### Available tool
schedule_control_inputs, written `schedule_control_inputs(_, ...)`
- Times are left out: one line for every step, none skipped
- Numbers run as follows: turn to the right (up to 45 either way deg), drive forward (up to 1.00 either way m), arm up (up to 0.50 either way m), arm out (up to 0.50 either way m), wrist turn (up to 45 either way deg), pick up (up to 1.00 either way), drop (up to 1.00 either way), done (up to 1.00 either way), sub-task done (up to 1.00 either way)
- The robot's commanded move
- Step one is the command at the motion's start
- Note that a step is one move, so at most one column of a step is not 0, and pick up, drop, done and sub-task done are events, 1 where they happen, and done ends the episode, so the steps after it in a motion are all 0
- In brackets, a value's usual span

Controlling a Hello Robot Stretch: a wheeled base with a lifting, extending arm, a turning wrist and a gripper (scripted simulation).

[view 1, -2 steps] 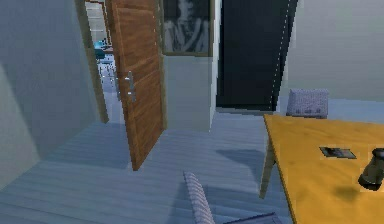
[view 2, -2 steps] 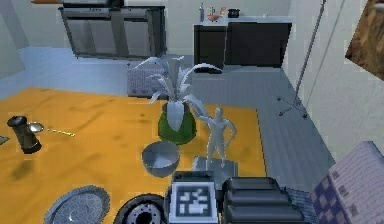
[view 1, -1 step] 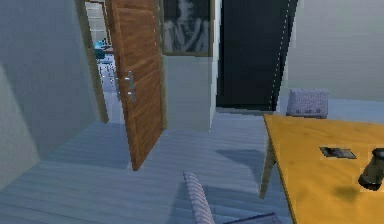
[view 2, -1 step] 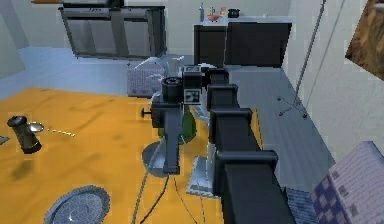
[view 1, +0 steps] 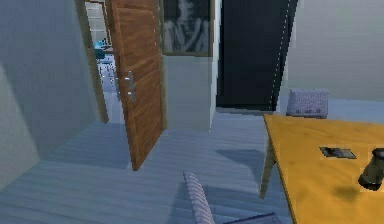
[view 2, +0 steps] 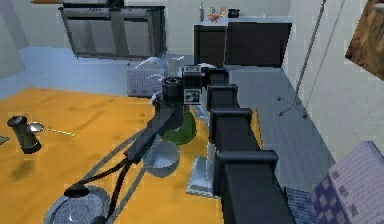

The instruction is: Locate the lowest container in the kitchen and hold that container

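Note:
My arm reaches out over an orange table in the arm side view. The gripper hangs left of the two white squares, its thin fingers slanting down toward the table's near left. A green bowl and a grey-blue bowl stand on the table right beside the gripper's body. A flat grey dish lies under the fingertips. I cannot tell whether the gripper holds anything.
A dark grinder and a spoon lie at the table's left. Grey cabinets and a dark appliance line the far wall. Ahead, an open wooden door, a chair and the table's corner.

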Motion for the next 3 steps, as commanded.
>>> schedule_control_inputs(0.0,0.0,0.0,0.0,45.0,0.0,0.0,0.0,0.0)
schedule_control_inputs(0.0,0.0,0.0,0.0,45.0,0.0,0.0,0.0,0.0)
schedule_control_inputs(0.0,0.0,0.0,0.0,21.0,0.0,0.0,0.0,0.0)
